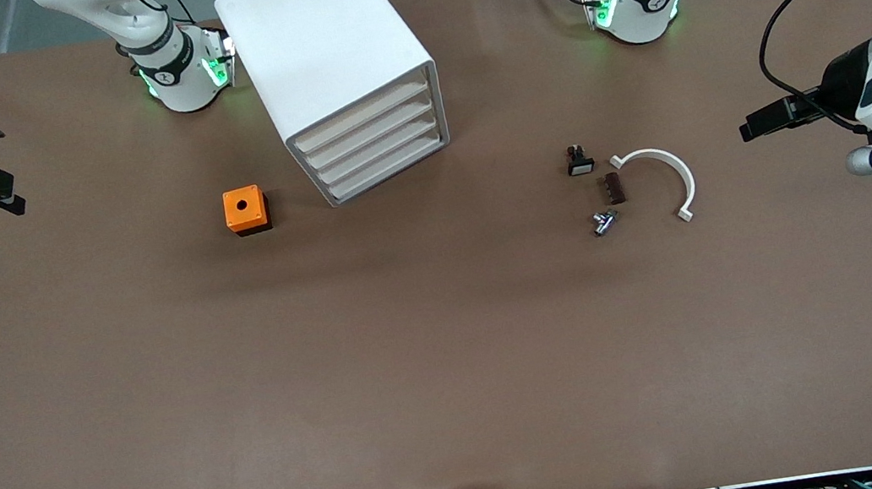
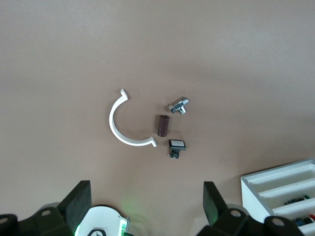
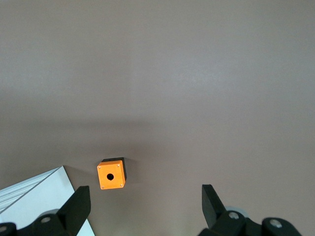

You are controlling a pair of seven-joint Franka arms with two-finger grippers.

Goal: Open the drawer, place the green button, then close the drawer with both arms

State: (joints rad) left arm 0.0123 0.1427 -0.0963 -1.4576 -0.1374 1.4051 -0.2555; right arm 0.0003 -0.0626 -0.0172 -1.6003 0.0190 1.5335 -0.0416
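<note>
Your surface (image 1: 455,378) carries two groups of things. Toward the right arm's end, a white drawer cabinet (image 1: 328,55) stands at an angle with all four drawer fronts flush, and an orange box (image 1: 246,210) with a round hole in its top sits just beside it, nearer the front camera. Toward the left arm's end lie a black button with a white face (image 1: 579,162), a short brown cylinder (image 1: 614,187), a small metal fitting (image 1: 603,222) and a curved white clamp (image 1: 661,177), close together but apart from one another. Nothing stands between the cabinet and either group. You will not pick out the green-capped button on the open surface. The left wrist view shows small coloured bits (image 2: 295,200) at the cabinet's drawers, too small to tell what they are. Your left tool (image 2: 146,196) hangs in the air over the left arm's end of the surface, fingers spread wide and holding nothing. Your right tool (image 3: 143,196) hangs over the right arm's end, off to one side of the orange box, also spread wide and touching nothing.
</note>
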